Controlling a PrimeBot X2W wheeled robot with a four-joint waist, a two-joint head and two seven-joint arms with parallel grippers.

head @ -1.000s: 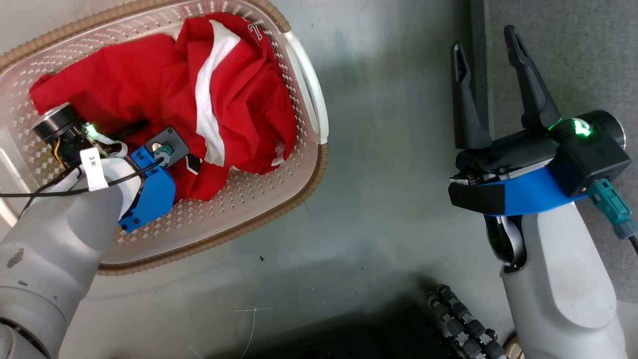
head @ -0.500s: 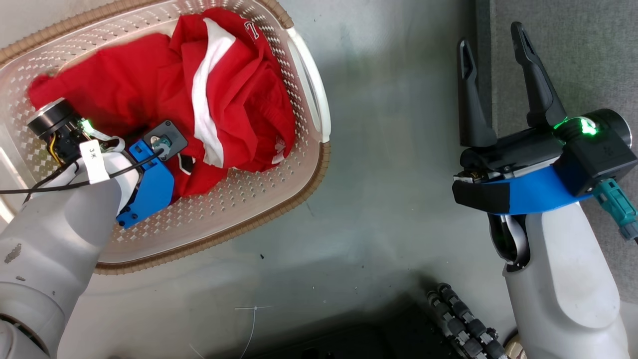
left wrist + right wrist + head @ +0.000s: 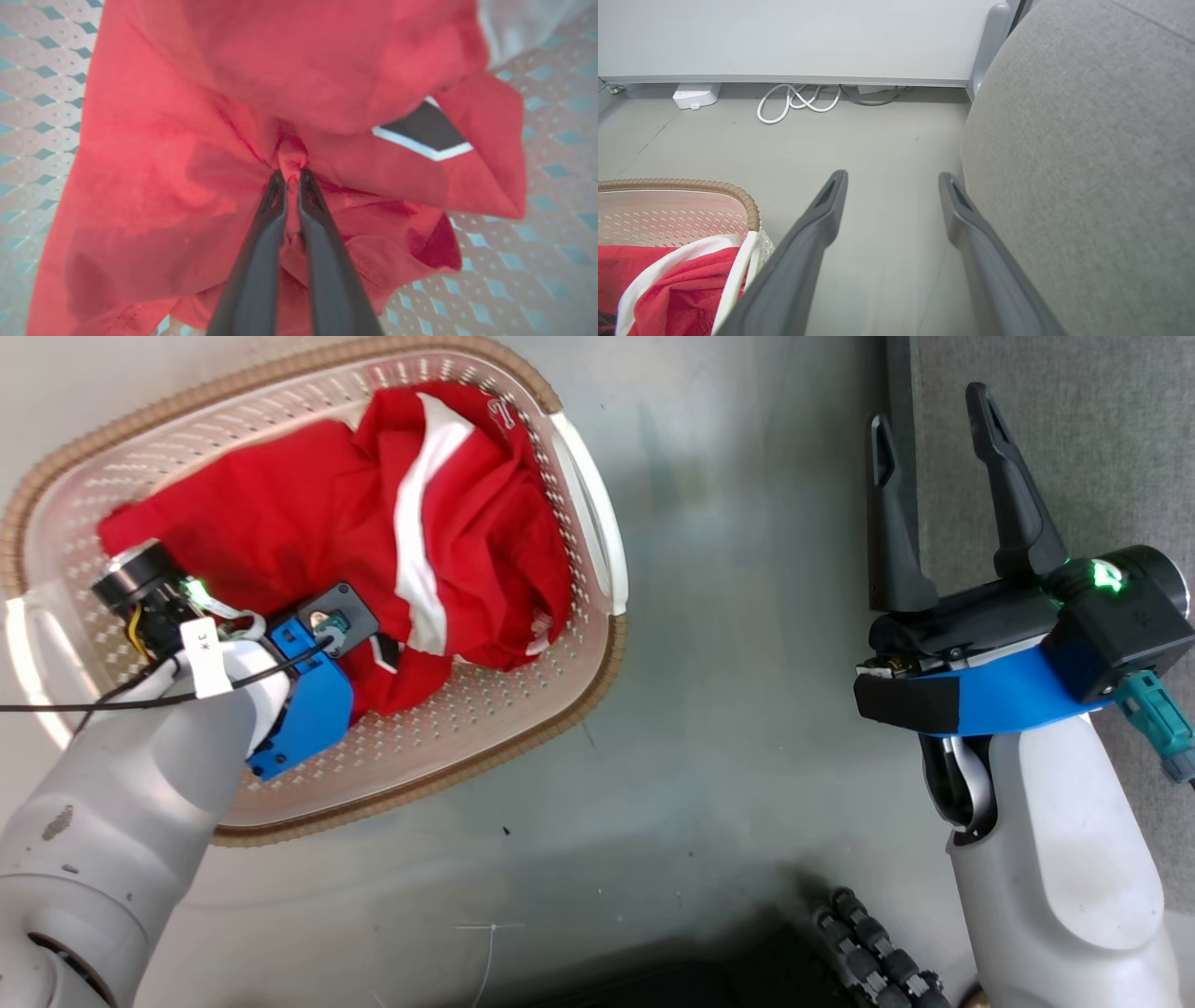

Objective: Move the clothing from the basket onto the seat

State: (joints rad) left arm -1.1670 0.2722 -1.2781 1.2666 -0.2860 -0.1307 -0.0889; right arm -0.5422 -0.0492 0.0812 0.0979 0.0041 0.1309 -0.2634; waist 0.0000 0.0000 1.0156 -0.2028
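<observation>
In the basket [image 3: 485, 728], the left gripper [image 3: 290, 176], its wrist tag [image 3: 203, 658] starting "3", pinches the clothing [image 3: 280, 513], while the right gripper [image 3: 929, 411] gapes outside it.

The right tool [image 3: 892, 176] hangs spread between basket [image 3: 747, 205] and seat [image 3: 1087, 163].

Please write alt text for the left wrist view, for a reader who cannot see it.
The left gripper, jaws shut, pinches a fold of red clothing marked with a black white-edged patch, over the cream perforated basket.

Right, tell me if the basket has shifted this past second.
No: the basket keeps its gap to the dark floor speck; the whole view slid, so the camera moved.
</observation>
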